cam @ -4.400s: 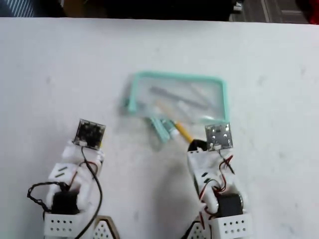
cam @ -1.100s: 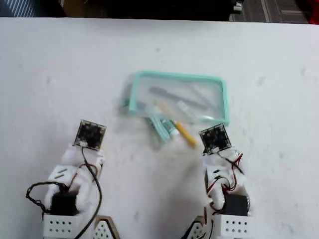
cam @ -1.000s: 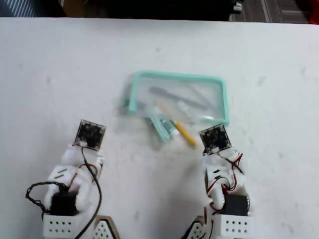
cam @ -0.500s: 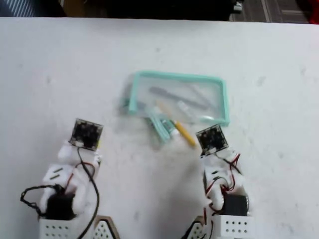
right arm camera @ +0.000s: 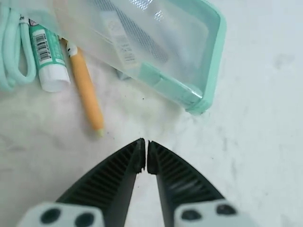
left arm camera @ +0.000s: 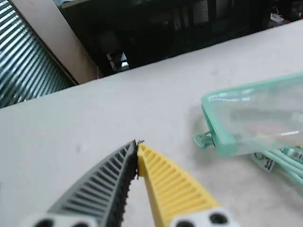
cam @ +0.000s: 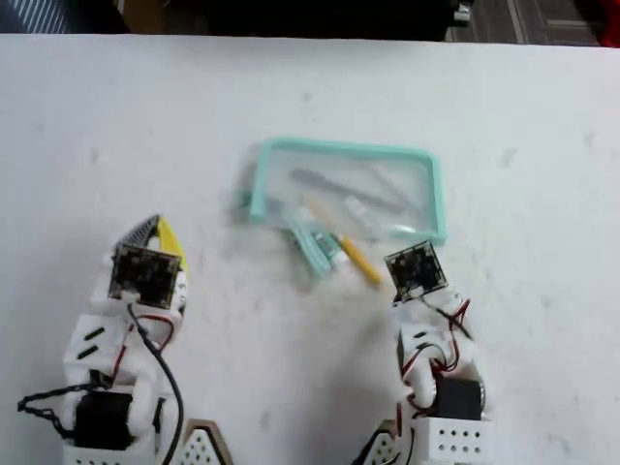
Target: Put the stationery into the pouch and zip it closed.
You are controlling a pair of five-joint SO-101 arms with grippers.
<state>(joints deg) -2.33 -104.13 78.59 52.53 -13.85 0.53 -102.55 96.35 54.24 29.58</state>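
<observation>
The left gripper (left arm camera: 137,144) has one gray finger and one yellow finger. They are pressed together at the tips and hold nothing. From the high view it (cam: 155,229) sits low over the white table (cam: 504,116), well apart from the pouch, off to its left side.

The right gripper (right arm camera: 144,144) has two black fingers. They are closed too, with just a thin crack between them, and they hold nothing. Its tips point at bare table, close to the sharp end of the yellow pencil (right arm camera: 86,92) and near a corner of the pouch (right arm camera: 215,52).

The pencil (cam: 355,258) lies slanted, with its point out on the table and its other end at the pouch's near edge. Right beside it lies a glue stick (right arm camera: 45,54) with a mint label. Next to that lies a mint cord (right arm camera: 12,52) in loops.

The pouch (cam: 339,147) is clear with a mint green edge. It lies flat in the middle of the table, between the two arms and farther out. A long gray thing (cam: 334,184) shows through its clear side.
</observation>
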